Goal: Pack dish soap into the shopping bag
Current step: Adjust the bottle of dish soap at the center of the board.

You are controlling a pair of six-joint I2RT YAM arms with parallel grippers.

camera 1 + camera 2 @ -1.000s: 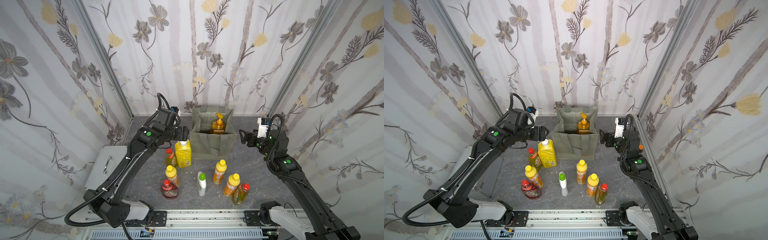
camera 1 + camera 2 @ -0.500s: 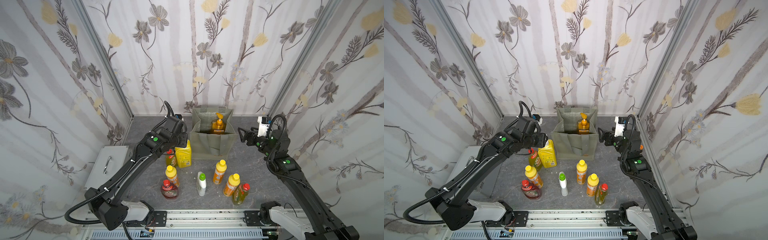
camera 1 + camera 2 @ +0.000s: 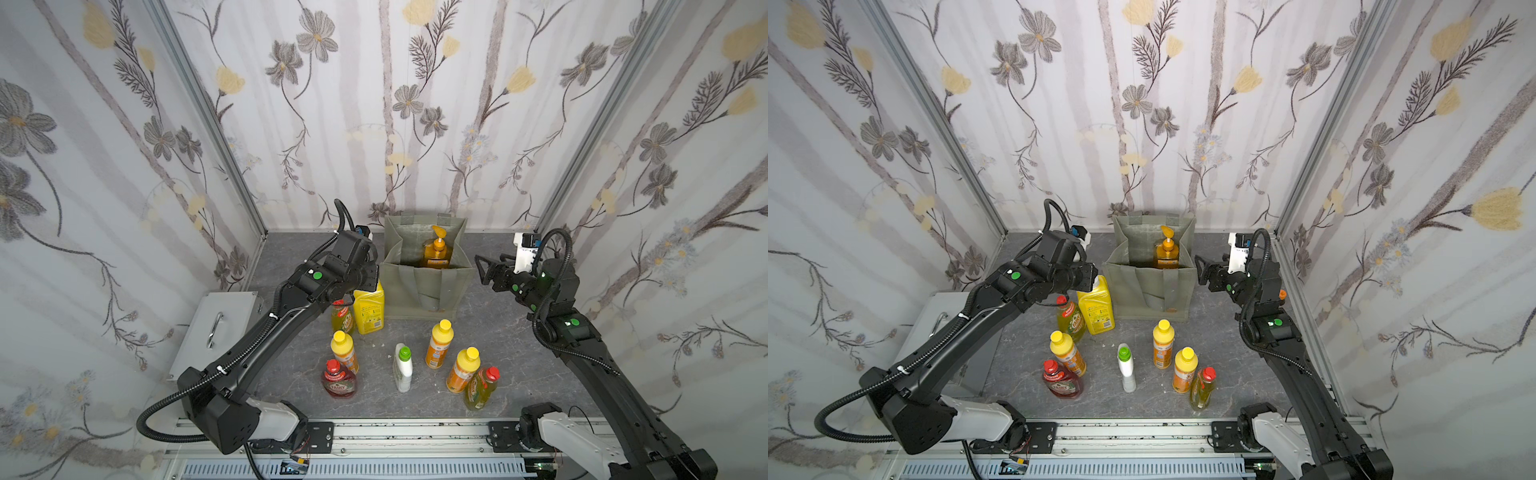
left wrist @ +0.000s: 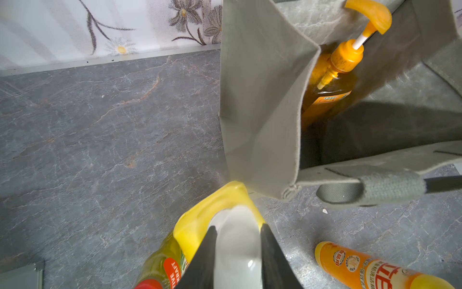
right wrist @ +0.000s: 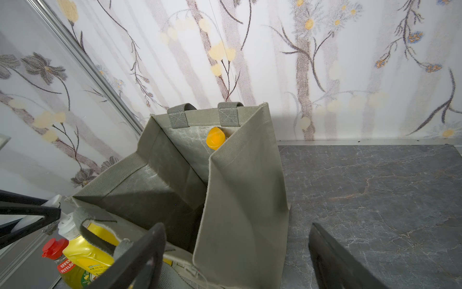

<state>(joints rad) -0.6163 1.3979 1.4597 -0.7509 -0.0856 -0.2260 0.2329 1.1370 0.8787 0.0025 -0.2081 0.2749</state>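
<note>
The big yellow bottle (image 3: pixel 368 309) is pinched at its white top by the left gripper (image 4: pixel 238 226); the right gripper (image 3: pixel 482 268) is held wide open and empty beside the shopping bag (image 3: pixel 424 286).

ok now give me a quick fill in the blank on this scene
The pump bottle standing inside the shopping bag is ____ in colour.
The left end effector grips the top of the big bottle, whose body is ____.
The right end effector stands ____, holding nothing.
The white bottle has a ____ cap.
Missing words: orange; yellow; open; green.
</note>
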